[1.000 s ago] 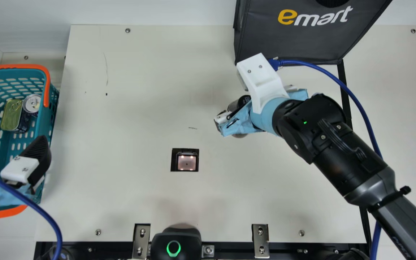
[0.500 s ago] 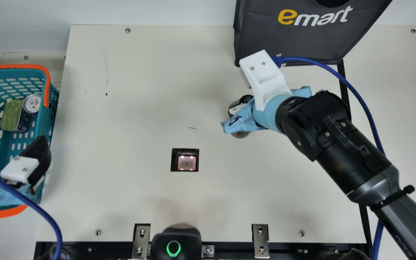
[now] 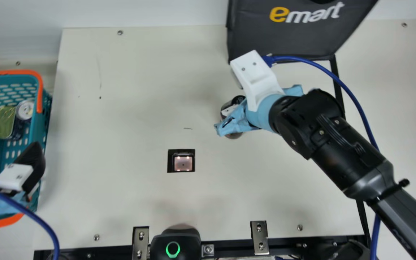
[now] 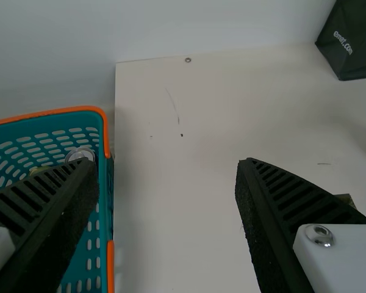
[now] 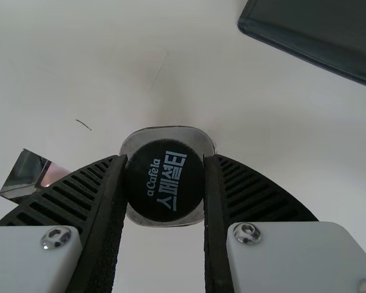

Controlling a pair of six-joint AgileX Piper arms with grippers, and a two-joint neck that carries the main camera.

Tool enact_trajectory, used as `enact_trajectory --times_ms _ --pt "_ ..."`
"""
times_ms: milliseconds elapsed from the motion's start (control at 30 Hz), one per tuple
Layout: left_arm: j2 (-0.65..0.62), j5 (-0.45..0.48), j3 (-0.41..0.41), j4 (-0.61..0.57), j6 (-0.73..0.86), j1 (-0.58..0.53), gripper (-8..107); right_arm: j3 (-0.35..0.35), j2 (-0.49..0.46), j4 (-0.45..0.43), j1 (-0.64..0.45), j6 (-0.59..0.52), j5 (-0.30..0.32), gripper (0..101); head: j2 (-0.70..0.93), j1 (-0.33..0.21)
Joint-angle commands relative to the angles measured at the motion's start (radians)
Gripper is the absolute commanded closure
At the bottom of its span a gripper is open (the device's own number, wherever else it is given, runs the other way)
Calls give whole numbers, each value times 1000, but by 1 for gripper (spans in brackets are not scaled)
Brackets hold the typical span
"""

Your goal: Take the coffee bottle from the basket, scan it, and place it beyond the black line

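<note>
In the main view my right gripper (image 3: pixel 234 119) is shut on the coffee bottle (image 3: pixel 234 136), whose dark and grey ends show past the blue-wrapped fingers. The bottle is right of the short black line (image 3: pixel 334 70), partly hidden by the gripper. The right wrist view has the bottle's round black cap (image 5: pixel 165 201) held between both pads of the right gripper (image 5: pixel 165 162). My left gripper (image 3: pixel 6 153) stands open over the right part of the teal basket (image 3: pixel 40 137); in the left wrist view the left gripper (image 4: pixel 166 174) has nothing between its fingers.
A square scanner window (image 3: pixel 183 163) is set in the table, left of and nearer than the bottle. Behind the right arm is a dark bag (image 3: pixel 284 39). A green tin (image 3: pixel 5 122) and a round can (image 3: pixel 25 109) lie in the basket. A black device (image 3: pixel 175 238) stands at the front edge.
My right gripper's fingers have closed onto the coffee bottle, and its arm has hardly moved. The main camera has turned a little. My left arm has stayed over the basket.
</note>
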Motion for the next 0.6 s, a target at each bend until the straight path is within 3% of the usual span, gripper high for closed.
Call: enact_trajectory --times_ms 0,233,567 --pt "0 0 0 0 0 0 9 2 -3 -2 0 2 -1 101 -90 -26" --pt "0 0 0 0 0 0 9 14 -21 -8 -15 8 4 101 -252 -26" --pt "0 0 0 0 0 0 9 16 -46 -18 -79 -5 14 101 -252 -26"
